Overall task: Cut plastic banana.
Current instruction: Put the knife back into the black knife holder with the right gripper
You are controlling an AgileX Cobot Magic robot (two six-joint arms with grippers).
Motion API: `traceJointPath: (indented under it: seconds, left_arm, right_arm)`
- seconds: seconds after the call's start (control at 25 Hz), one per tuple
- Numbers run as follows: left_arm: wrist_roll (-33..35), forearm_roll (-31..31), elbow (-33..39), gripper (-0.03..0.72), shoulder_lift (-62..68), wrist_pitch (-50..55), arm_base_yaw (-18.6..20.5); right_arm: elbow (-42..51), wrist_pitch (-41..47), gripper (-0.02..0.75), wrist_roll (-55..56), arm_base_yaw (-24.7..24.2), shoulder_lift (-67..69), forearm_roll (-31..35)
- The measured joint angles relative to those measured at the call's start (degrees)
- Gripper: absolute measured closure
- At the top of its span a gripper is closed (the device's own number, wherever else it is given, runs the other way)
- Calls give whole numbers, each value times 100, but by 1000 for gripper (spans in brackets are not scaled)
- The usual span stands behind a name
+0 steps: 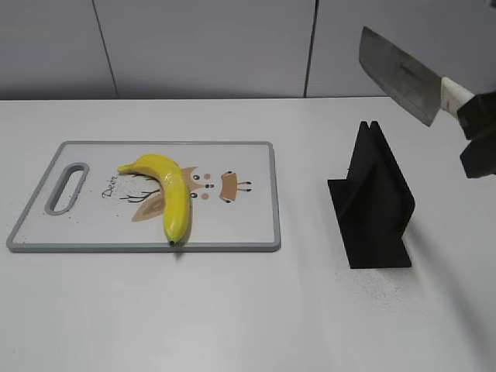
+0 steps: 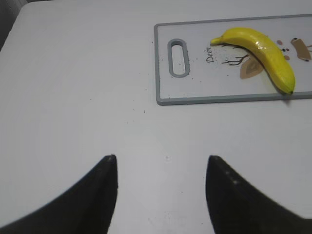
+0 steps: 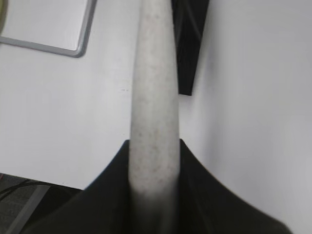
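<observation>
The yellow plastic banana [image 1: 172, 195] lies whole on a white cutting board [image 1: 248, 232], its dark tip near the board's front edge; it also shows in the left wrist view [image 2: 263, 53]. My right gripper [image 1: 474, 128] is shut on the white handle [image 3: 153, 112] of a cleaver, holding the steel blade [image 1: 399, 74] high in the air at the right, above the black knife stand [image 1: 372, 203]. My left gripper [image 2: 161, 163] is open and empty over bare table, left of and in front of the board [image 2: 195, 100]. It is out of the exterior view.
The grey-rimmed board has a handle slot [image 1: 68, 186] at its left end and a deer drawing. The black knife stand [image 3: 190, 44] stands right of the board. A grey panelled wall runs behind the white table [image 1: 232, 310].
</observation>
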Motion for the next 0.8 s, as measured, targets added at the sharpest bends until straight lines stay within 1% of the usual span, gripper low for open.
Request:
traceJointPath:
  seconds: [0.16, 0.4, 0.64, 0.8]
  left_arm:
    - [-139, 62, 251, 149, -296, 125, 0]
    - [-635, 369, 474, 149, -336, -488, 0]
    - [-734, 430, 510, 149, -336, -578, 0]
    - [-734, 442, 514, 150, -336, -584, -254]
  right_arm:
    - [270, -280, 577, 315, 0, -1, -121]
    - [653, -717, 577, 588, 0, -1, -165]
    - [969, -971, 577, 797, 0, -1, -170]
    - [1160, -1147, 577, 885, 0, -1, -170]
